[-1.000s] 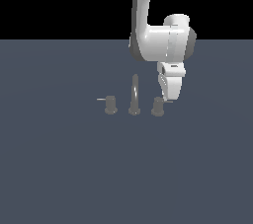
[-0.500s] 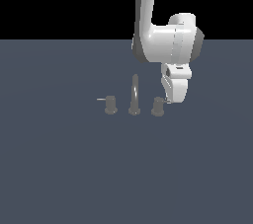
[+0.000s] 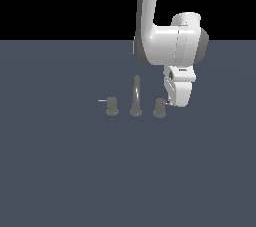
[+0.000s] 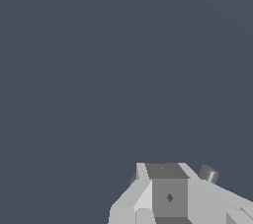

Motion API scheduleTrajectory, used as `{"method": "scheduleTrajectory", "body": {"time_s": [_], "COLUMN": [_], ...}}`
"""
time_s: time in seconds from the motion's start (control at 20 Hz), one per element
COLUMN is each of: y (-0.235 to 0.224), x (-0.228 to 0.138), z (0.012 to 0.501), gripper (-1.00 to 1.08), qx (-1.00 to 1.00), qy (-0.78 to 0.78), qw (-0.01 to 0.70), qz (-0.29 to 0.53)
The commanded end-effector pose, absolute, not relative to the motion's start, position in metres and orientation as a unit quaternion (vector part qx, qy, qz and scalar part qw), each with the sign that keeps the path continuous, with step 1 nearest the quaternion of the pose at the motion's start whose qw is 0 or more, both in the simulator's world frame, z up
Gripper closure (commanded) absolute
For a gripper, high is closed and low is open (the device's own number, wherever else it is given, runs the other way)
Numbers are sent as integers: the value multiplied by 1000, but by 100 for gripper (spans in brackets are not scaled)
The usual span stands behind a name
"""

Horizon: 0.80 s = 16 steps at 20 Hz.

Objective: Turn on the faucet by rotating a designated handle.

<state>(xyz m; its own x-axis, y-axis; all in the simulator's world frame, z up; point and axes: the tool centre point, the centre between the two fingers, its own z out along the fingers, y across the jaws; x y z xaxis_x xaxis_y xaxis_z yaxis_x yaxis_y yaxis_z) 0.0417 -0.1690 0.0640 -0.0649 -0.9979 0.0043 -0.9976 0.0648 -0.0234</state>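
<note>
Matte grey cylindrical handle [image 3: 159, 107] is standing upright, its rod hidden behind the gripper [image 3: 175, 104]; finger state indiscernible.

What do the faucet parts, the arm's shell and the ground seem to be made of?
Spout and handle: probably metal, dark grey with a bright highlight on the spout. Arm's shell: smooth white, likely plastic or painted metal. Ground: flat matte blue-grey, material unclear.

The arm [image 3: 170, 46] sits lower and further toward the exterior view's right than a second ago. Its gripper [image 3: 175, 103] is now down beside the handle [image 3: 160, 108], on that handle's right in the exterior view, covering the lever rod.
</note>
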Motion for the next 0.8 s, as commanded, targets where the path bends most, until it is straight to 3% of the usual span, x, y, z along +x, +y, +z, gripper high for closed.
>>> {"method": "scheduleTrajectory", "body": {"time_s": [0.0, 0.4, 0.75], "y": [-166, -174, -146], "x": [26, 13, -2], "z": [64, 63, 64], "gripper": [108, 108, 108], "qx": [-683, -678, -680], "qy": [730, 735, 733], "qw": [2, 2, 1], "qz": [-1, -7, -3]}}
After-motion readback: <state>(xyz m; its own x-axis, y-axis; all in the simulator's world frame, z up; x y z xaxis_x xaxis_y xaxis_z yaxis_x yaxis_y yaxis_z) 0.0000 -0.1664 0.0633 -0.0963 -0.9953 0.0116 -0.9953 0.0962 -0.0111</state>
